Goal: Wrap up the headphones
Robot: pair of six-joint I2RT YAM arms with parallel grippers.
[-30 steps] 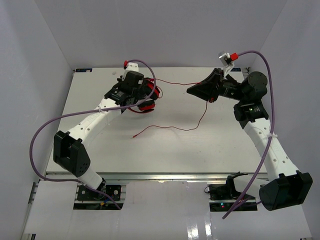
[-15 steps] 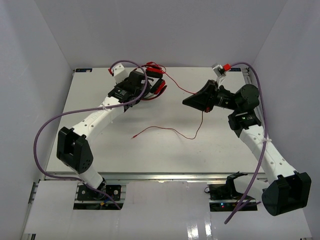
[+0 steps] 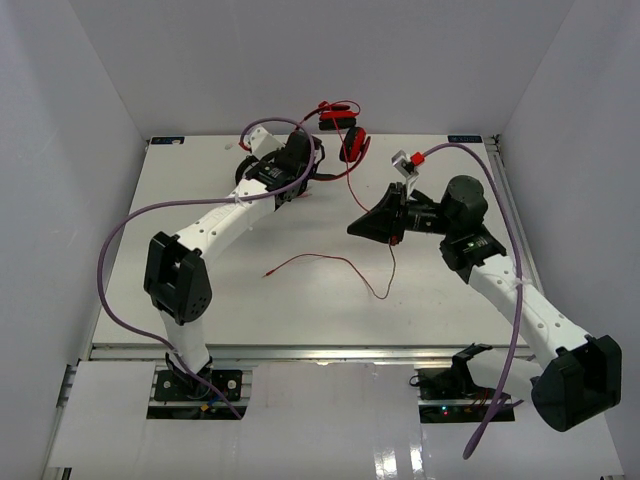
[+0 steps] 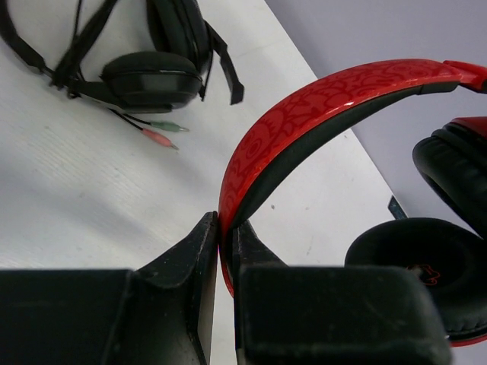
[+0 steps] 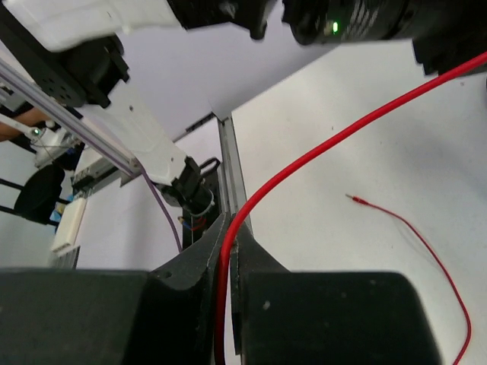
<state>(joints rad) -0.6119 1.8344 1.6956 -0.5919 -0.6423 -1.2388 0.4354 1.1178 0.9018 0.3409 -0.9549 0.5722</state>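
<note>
The red headphones point(image 3: 345, 130) hang in the air over the table's back edge. My left gripper point(image 3: 315, 158) is shut on their red headband point(image 4: 304, 114); the black ear pads point(image 4: 415, 266) show at the right of the left wrist view. The thin red cable point(image 3: 340, 262) runs down from the headphones through my right gripper point(image 3: 355, 228), which is shut on it point(image 5: 228, 236). Past it the cable hangs in a loop and lies on the table, ending at its plug point(image 5: 354, 198) near the table's middle.
All-black headphones point(image 4: 148, 72) lie on the white table point(image 3: 200, 300) at the back left, under the left arm, with green and pink plugs point(image 4: 160, 133) beside them. White walls close in the left, back and right sides.
My left gripper has carried the red headphones toward the back and right. My right gripper has moved left and nearer with the cable, dragging the loose loop along.
</note>
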